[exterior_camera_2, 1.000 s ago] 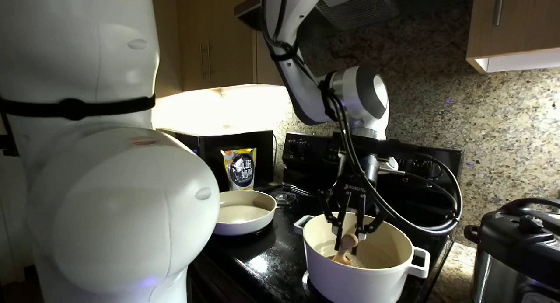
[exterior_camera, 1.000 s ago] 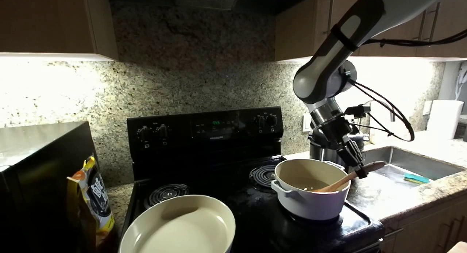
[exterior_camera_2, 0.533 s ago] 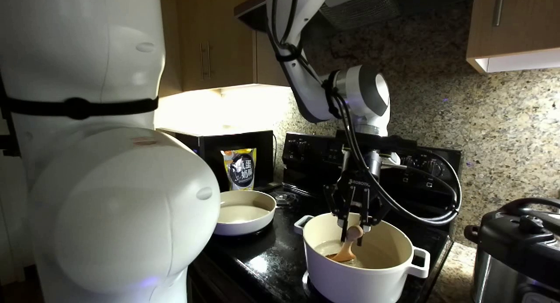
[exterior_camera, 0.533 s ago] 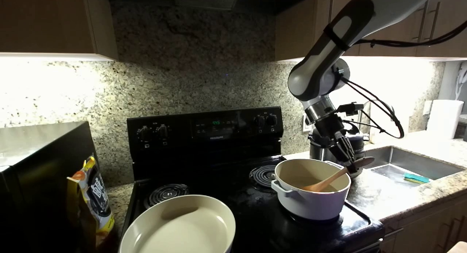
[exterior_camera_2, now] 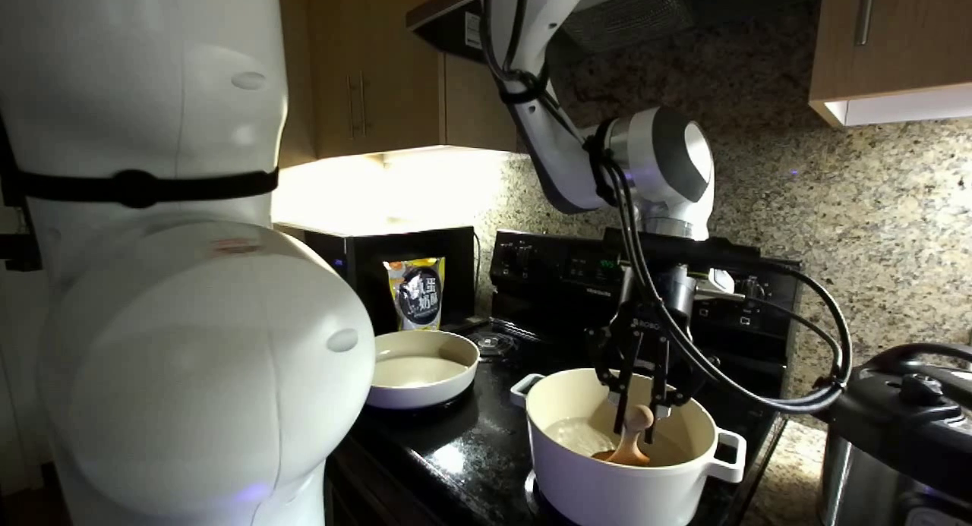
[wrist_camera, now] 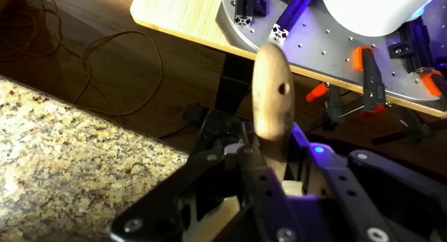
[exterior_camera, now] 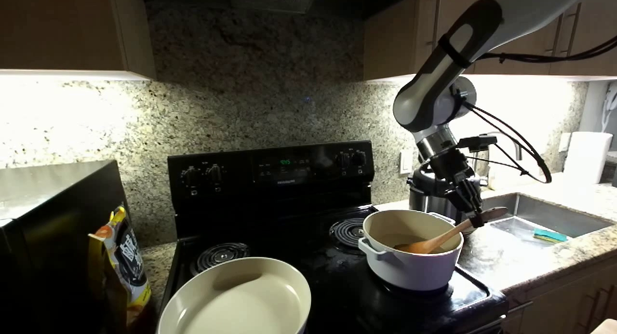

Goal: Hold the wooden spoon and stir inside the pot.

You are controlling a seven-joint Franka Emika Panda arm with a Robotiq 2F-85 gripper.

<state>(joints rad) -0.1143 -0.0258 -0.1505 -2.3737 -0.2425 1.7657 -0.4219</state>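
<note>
The wooden spoon (exterior_camera: 446, 236) leans in the round white pot (exterior_camera: 409, 271), its head low inside and its handle slanting up over the rim. In an exterior view the pot (exterior_camera_2: 607, 488) shows its cream inside, and the near rim partly covers the spoon's head (exterior_camera_2: 629, 454). My gripper (exterior_camera: 476, 220) is shut on the upper handle, just above the pot's rim. In the wrist view the rounded handle end (wrist_camera: 273, 99) sticks out past the fingertips (wrist_camera: 274, 140). The spoon's head is hidden in the wrist view.
A wide cream bowl (exterior_camera: 241, 300) stands on the black stove (exterior_camera: 332, 295). A steel-and-black cooker (exterior_camera_2: 904, 435) stands beside the stove, near the sink (exterior_camera: 554, 218). A snack bag (exterior_camera: 127, 266) leans by the microwave (exterior_camera: 53, 228). The stove's back panel (exterior_camera: 270, 172) rises behind the pot.
The gripper and spoon handle first swung left, then back right in an exterior view, and shifted steadily right in the other. The spoon's head has shifted inside the pot. The pot has not moved.
</note>
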